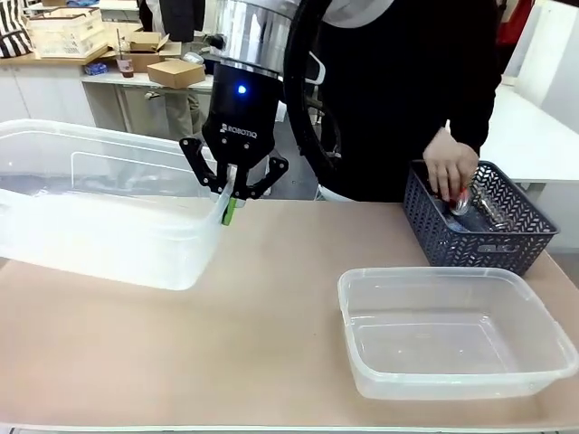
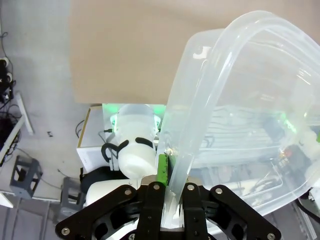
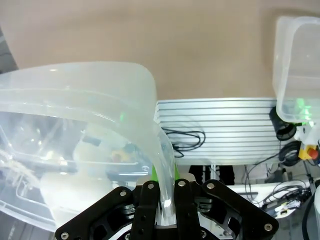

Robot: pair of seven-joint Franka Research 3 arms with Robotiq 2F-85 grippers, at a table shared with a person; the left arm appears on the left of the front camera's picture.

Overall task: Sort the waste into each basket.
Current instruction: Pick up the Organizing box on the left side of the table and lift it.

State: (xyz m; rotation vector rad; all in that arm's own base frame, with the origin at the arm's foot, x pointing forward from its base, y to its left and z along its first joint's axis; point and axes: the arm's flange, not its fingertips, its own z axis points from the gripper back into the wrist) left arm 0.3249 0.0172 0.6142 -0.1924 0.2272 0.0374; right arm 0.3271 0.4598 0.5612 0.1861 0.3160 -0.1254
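A large clear tub (image 1: 109, 244) hangs tilted above the table's left side. My right gripper (image 1: 231, 192) is shut on its right rim; in the right wrist view the gripper (image 3: 165, 186) pinches that rim (image 3: 162, 150). My left gripper (image 2: 172, 175) is shut on the same tub's rim (image 2: 200, 115) at another point. The second clear tub (image 1: 434, 275) rests at the front right and holds nothing; it also shows in the right wrist view (image 3: 295, 65). At the back right, a person's hand (image 1: 450, 167) rests on a red can (image 1: 462, 198) beside a clear bottle (image 1: 493, 210).
The can and bottle lie in a dark blue lattice basket (image 1: 470, 240) at the back right, close behind the second tub. The person in black stands at the far edge. Bare tabletop (image 1: 271, 307) lies between the two tubs.
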